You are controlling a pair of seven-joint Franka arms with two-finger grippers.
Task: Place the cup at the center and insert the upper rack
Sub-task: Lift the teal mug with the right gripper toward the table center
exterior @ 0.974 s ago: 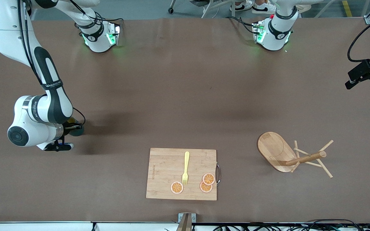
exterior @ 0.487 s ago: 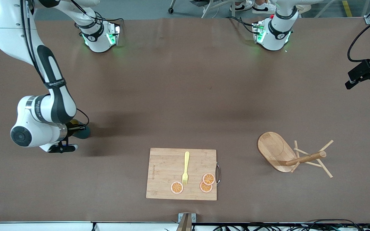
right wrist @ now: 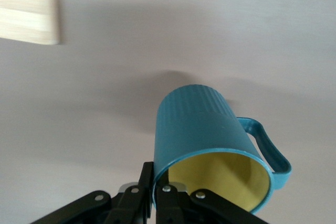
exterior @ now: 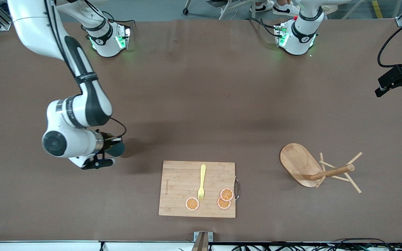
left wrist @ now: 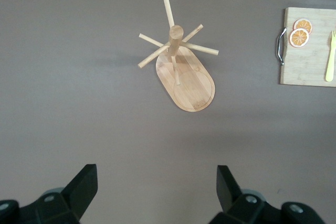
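Right pincer (right wrist: pixel 152 188) grips cup (right wrist: pixel 202 129) rim.

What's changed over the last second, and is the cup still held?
The right end effector has carried the cup toward the table's middle, closer to the cutting board; it is still clamped on the rim, the cup roughly upright. The left end effector waits open above the mug tree, which still stands upright. Fork and orange slices unmoved.
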